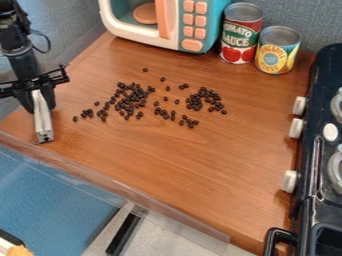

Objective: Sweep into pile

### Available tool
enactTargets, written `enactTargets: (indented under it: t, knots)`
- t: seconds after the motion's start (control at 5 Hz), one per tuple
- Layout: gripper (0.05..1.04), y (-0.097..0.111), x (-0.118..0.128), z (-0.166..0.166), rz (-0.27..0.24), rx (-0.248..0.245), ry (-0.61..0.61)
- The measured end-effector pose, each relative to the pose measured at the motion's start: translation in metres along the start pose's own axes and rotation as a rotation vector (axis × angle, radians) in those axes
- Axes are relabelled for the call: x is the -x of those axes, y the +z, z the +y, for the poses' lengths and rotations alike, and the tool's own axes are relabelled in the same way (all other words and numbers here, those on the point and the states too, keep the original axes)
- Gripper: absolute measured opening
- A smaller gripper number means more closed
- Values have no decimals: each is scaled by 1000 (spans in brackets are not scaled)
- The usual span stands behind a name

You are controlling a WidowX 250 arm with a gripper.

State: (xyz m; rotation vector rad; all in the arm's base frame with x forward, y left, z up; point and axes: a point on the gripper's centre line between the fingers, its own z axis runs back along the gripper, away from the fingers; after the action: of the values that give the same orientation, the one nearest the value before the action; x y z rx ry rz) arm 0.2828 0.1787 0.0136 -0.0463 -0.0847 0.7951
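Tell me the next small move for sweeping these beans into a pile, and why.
Probably ease the pale bar in the gripper toward the nearest black beans, nudging these stragglers into the denser cluster beyond; they lie scattered between the bar and that cluster.

- Dark round beans on brown wooden counter
- Boxy teal-and-white plastic microwave behind them
- Red and yellow metal cans, right of that
- Black boxy stove, perhaps plastic, right

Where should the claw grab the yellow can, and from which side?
Probably by the upper sides of the yellow can, from above, gripping front to back: it's round and upright, and the red can crowds one side.
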Motion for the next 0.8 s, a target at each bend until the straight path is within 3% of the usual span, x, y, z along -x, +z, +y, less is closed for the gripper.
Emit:
enactTargets:
  t: [0.8]
  knots:
    - [372,-6,24,-84,-5,52,-50]
